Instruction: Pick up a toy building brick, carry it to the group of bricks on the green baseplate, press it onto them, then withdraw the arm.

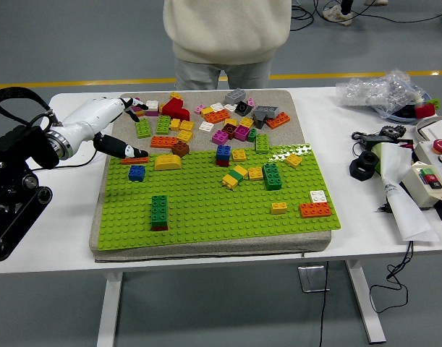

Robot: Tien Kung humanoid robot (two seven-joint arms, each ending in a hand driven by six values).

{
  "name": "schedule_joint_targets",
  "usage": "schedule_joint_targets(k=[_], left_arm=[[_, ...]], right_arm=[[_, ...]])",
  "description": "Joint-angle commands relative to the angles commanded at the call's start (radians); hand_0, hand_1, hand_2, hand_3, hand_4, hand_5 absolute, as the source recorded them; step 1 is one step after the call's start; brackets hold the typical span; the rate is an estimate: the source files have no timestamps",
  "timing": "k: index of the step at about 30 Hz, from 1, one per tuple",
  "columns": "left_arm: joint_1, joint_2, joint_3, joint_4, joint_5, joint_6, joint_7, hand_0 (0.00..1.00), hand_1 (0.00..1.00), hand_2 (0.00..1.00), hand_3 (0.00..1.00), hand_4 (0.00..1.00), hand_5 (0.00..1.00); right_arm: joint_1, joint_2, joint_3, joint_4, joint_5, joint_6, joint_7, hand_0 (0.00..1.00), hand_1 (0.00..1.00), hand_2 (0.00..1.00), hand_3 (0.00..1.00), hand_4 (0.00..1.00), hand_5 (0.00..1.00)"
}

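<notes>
A single head view looks forward and down from high on the robot's side, at middling range. The white rectangular table (76,249) spans the frame, near edge toward the bottom, with grey floor beyond; a person in a cream top (226,32) stands at the far side.

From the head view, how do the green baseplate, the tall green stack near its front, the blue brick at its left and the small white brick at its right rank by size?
1. Baseplate
2. Green stack
3. Blue brick and white brick: look about alike, so unranked.
</notes>
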Motion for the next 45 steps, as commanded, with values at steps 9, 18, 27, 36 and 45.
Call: schedule_joint_targets(k=[9, 18, 27, 36, 45], left_arm=[[-0.095, -0.002, 0.115, 0.163, 0.021, 0.01, -0.067, 0.766, 0.752, 0.539, 0.704, 0.857, 0.038], [-0.159, -0.03, 0.203, 0.294, 0.022, 0.014, -0.099, 0.757, 0.75, 0.529, 0.73, 0.825, 0.002], [-0.182, -0.069, 0.238, 0.381, -0.008, -0.012, -0.117, 0.773, 0.761, 0.555, 0.789, 0.861, 0.002], [-0.189, -0.083, 0.234, 0.403, -0.03, 0.003, -0.117, 0.771, 0.754, 0.511, 0.646, 0.635, 0.002], [-0.187, -0.076, 0.217, 0.387, -0.035, -0.019, -0.119, 0.772, 0.752, 0.515, 0.646, 0.644, 0.002]], right_arm=[[0.004, -0.002, -0.004, 0.0, -0.002, 0.001, -0.001, 0.771, 0.689, 0.741, 0.764, 0.998, 0.769], [0.008, -0.004, -0.005, 0.0, -0.001, 0.002, -0.005, 0.771, 0.689, 0.741, 0.763, 0.998, 0.769], [0.011, -0.006, -0.007, 0.0, 0.001, 0.002, -0.005, 0.771, 0.689, 0.741, 0.763, 0.998, 0.769], [0.013, -0.006, -0.005, 0.0, 0.001, 0.002, -0.005, 0.771, 0.689, 0.741, 0.764, 0.998, 0.769], [0.011, -0.006, -0.003, 0.0, 0.002, 0.002, -0.004, 0.771, 0.688, 0.741, 0.764, 0.998, 0.769]])
